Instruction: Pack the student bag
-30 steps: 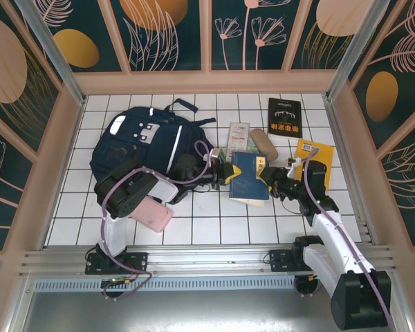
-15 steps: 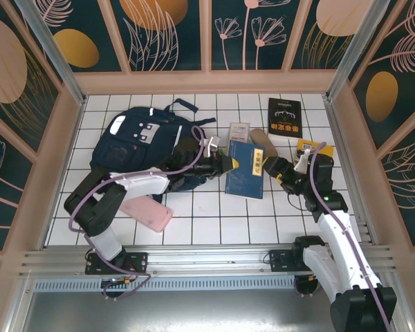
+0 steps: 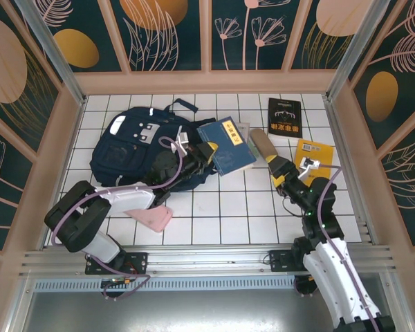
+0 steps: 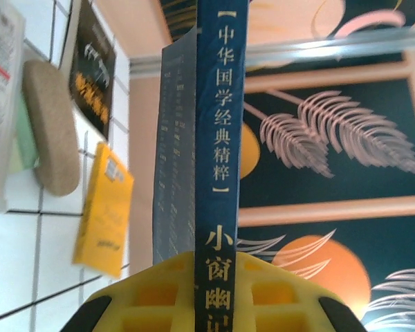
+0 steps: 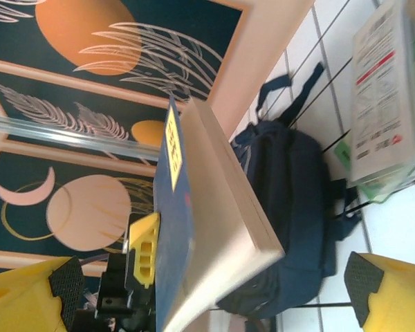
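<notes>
Navy-blue student bag (image 3: 131, 144) lies flat on the white-tiled table (image 3: 214, 207), far-left area, white patches up, straps toward the back wall. In the right wrist view the bag (image 5: 290, 200) sits behind the book.

L arm's fingers (image 3: 202, 153) are clamped on a blue book (image 3: 227, 145) w/ a yellow label. The book is tilted, just right of the bag's edge, and in the top view it overlaps part of a white packet (image 3: 241, 128). In the left wrist view the yellow fingers (image 4: 159, 294) grip the book on both sides, and its spine (image 4: 220, 138) w/ white characters faces the cam.

R arm's fingers (image 3: 279, 169) are spread wide w/ nothing between them. One yellow pad (image 5: 391, 287) sits at the lower right corner of the right wrist view, the other at the lower left. They are near the right end of a tan block (image 3: 263, 145); can't tell if touching.

Other items:
- black book (image 3: 284, 117), far right
- yellow book (image 3: 312, 153), near the right wall
- pink pouch (image 3: 152, 217), partly under the L arm, near the front edge
</notes>
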Motion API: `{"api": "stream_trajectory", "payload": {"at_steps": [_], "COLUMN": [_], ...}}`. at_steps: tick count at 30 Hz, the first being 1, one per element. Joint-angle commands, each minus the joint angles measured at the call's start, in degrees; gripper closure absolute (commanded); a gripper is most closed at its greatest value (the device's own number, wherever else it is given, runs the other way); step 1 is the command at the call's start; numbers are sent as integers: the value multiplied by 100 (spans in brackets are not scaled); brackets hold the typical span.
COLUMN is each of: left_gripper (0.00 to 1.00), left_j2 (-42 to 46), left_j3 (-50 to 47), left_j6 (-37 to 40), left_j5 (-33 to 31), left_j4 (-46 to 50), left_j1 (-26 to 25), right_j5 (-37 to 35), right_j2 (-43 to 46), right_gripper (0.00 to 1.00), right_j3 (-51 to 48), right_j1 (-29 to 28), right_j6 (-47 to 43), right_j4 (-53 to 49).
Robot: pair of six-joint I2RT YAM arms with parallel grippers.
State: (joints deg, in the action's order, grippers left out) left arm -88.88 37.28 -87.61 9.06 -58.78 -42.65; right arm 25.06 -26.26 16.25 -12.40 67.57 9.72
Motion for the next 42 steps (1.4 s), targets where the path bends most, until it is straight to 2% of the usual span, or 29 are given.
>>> {"api": "stream_trajectory", "payload": {"at_steps": [1,9,15,21,24,36,37,38,40,42], "left_gripper": [100,100,100,100,100,100,97,88,68,58], "left_j2": [-101,-334,-428,-345,-325,-323,-318,-297,-90,231], "left_j3": [43,274,277,150,91,198,208,194,124,122], "left_j6": [-712,-893,-962,-913,-887,-592,-501,-398,-52,516], "left_j5": [-618,-790,-804,-843,-862,-788,-742,-718,-684,-597], "left_j4": [-1228,-1333,-1347,-1264,-1234,-1054,-1013,-954,-511,348], "left_j1": [-22,-97,-164,-217,-251,-309,-314,-305,-271,-174], "right_j5": [-366,-858,-879,-1234,-1454,-1927,-2040,-2171,-2382,-2453], "right_j2": [-308,-1336,-2282,-2682,-2737,-2981,-2952,-2903,-2740,-2565], "right_gripper": [2,1,1,7,16,83,92,98,100,100], "right_j3": [-27,220,746,1231,1305,1580,1635,1712,1815,1879], "right_j1": [-394,-1349,-1838,-1976,-1985,-2089,-2081,-2066,-1989,-1924], "right_j6": [719,752,456,104,41,-314,-440,-534,-822,-1056], "right_j4": [1351,2588,3120,2787,2740,1988,1755,1441,883,328]}}
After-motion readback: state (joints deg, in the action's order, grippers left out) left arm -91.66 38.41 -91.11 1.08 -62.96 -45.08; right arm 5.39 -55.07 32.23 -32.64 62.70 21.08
